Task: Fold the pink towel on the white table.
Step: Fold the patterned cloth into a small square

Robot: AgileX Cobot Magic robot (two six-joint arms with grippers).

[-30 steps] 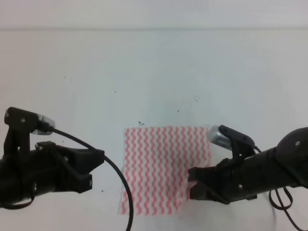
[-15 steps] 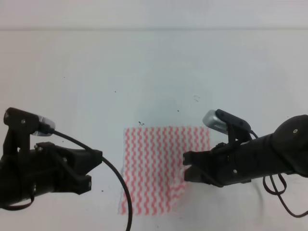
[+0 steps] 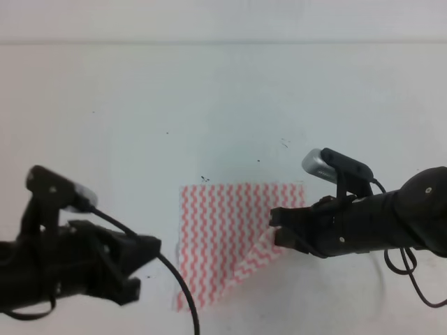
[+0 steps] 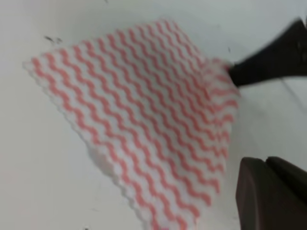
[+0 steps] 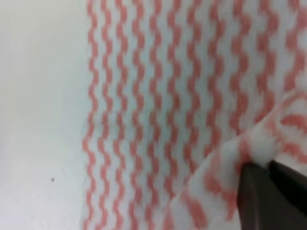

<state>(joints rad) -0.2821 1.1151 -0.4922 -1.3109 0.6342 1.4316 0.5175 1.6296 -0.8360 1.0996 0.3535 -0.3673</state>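
Change: right gripper (image 3: 278, 227) is carrying the towel's (image 3: 223, 230) near right corner up and back, peeling it diagonally.
Right grip: pinched on that corner.
Left gripper (image 3: 143, 269): nudging forward; opening unclear.
Towel: centre of the table (image 3: 209, 98), fold beginning.

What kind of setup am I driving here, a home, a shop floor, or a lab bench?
Most likely a lab test bench: a plain white table with only a few dark specks, a single pink towel as the workpiece, and two black arms; the right gripper pinches the towel's corner.
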